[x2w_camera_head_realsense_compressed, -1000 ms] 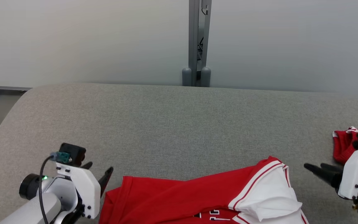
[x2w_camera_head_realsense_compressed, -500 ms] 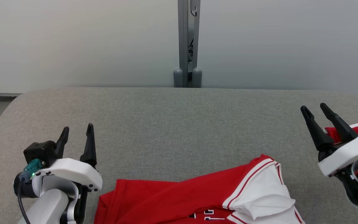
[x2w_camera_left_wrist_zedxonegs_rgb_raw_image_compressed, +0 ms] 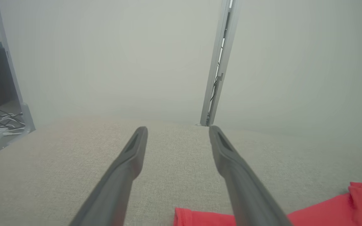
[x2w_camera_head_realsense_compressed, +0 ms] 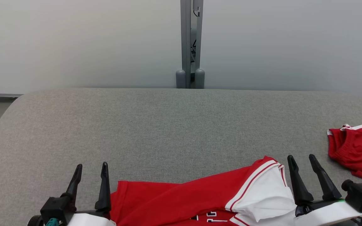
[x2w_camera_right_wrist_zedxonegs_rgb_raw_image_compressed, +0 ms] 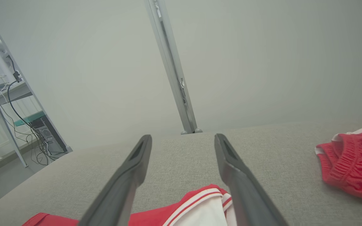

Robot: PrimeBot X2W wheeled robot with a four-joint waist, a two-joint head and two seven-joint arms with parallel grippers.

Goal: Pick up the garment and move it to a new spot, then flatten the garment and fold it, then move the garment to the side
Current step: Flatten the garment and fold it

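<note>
A red garment [x2w_camera_head_realsense_compressed: 181, 201] with white trim and a white sleeve lies crumpled on the grey padded table [x2w_camera_head_realsense_compressed: 174, 125] at the near edge, cut off by the frame's bottom. The left wrist view catches its red edge [x2w_camera_left_wrist_zedxonegs_rgb_raw_image_compressed: 200, 218]; the right wrist view shows its striped sleeve [x2w_camera_right_wrist_zedxonegs_rgb_raw_image_compressed: 200, 207]. My left gripper [x2w_camera_head_realsense_compressed: 92, 166] stands open just left of the garment, fingers pointing away from me, nothing between them. My right gripper [x2w_camera_head_realsense_compressed: 301, 158] is open just right of the white sleeve, also holding nothing.
A second red piece with an elastic waistband [x2w_camera_head_realsense_compressed: 355, 150] lies at the table's right edge, seen too in the right wrist view [x2w_camera_right_wrist_zedxonegs_rgb_raw_image_compressed: 350, 163]. A grey post [x2w_camera_head_realsense_compressed: 190, 44] stands behind the table against pale panels. Shelving and cables [x2w_camera_right_wrist_zedxonegs_rgb_raw_image_compressed: 20, 125] sit off to the left.
Both grippers have drawn back toward me and risen a little, fingers now pointing forward on either side of the garment. The right gripper has left the second red piece. Earlier the camera shifted.
</note>
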